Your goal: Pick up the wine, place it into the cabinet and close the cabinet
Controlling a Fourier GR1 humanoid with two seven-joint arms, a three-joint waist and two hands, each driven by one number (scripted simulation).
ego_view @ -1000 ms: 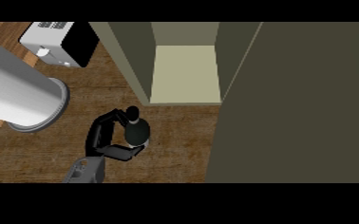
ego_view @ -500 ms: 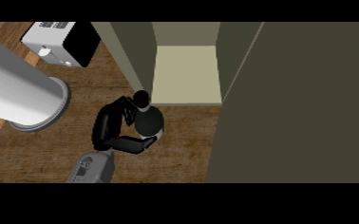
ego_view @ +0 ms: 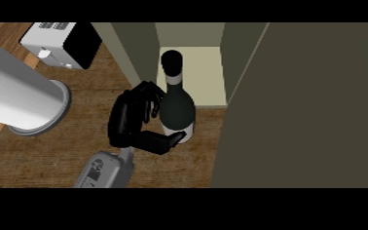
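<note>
Left hand [ego_view: 133, 119] clenched round wine [ego_view: 176, 109], fingers on bottle's left side, thumb across label. Wine held above wooden counter [ego_view: 79, 141], neck tipped toward open cabinet [ego_view: 193, 73], cap over cabinet floor. Cabinet door [ego_view: 302, 107] open at right. Toaster [ego_view: 61, 44] far left. Grey cylinder [ego_view: 28, 102] at left edge.

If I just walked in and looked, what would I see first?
First you'd spot the dark wine bottle in the middle, its top pointing toward the open cabinet. A black hand is curled round it from the left, just in front of the cabinet's pale shelf. At the far left sit a big paper towel roll and, behind it, a white toaster on the wooden counter.
</note>
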